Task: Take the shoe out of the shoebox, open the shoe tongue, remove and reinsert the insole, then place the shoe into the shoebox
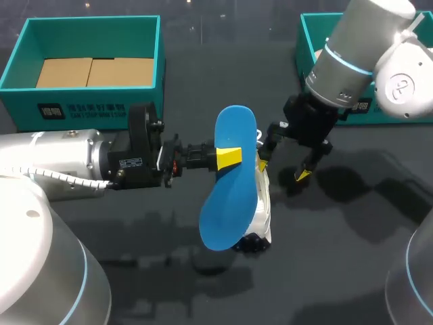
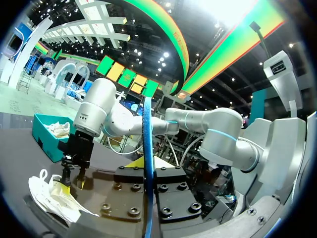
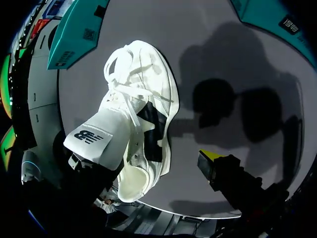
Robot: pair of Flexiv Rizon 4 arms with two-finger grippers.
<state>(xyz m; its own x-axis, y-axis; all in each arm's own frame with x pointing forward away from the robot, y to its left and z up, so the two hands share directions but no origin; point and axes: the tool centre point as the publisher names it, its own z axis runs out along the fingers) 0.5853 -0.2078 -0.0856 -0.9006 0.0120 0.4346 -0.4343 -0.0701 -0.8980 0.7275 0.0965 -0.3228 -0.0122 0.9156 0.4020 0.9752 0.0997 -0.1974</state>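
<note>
Left pincer [image 1: 229, 157] is clamped on the blue insole [image 1: 230, 186], gripping it about a third of the way down from the upper end, one yellow tip showing on the top face. The insole is held up off the table [image 1: 352, 223], fully out of the shoe [image 1: 264, 200], long axis running away from me, hanging over the shoe and hiding most of it in the head view. In the left wrist view the insole [image 2: 147, 124] is edge-on, a thin blue strip standing straight up between the fingers of my left pincer [image 2: 146, 173]. The shoe [image 2: 52, 198] is ahead and off to the side there, with my right arm's fingers just above it. The white shoe [image 3: 141, 124] sits on the table between the two boxes, in neither of them. Its tongue [image 3: 96, 141] is pulled up and out, and its laces [image 3: 119, 69] are loose. Right pincer [image 1: 283, 167] is wide and grips nothing. One tip is just beside the shoe's upper edge, and I cannot tell if it touches. The other tip is over bare table. The right wrist view shows one fingertip [image 3: 210, 156] beside the shoe's heel, apart from it; the other finger is not clear there. The teal left box [image 1: 17, 61] is at the far left with only cardboard [image 1: 91, 71] in it. The teal right box [image 1: 308, 37] is at the far right, mostly behind my right arm. The left wrist view shows that right box [image 2: 47, 144] with a second shoe [image 2: 58, 128] inside.
</note>
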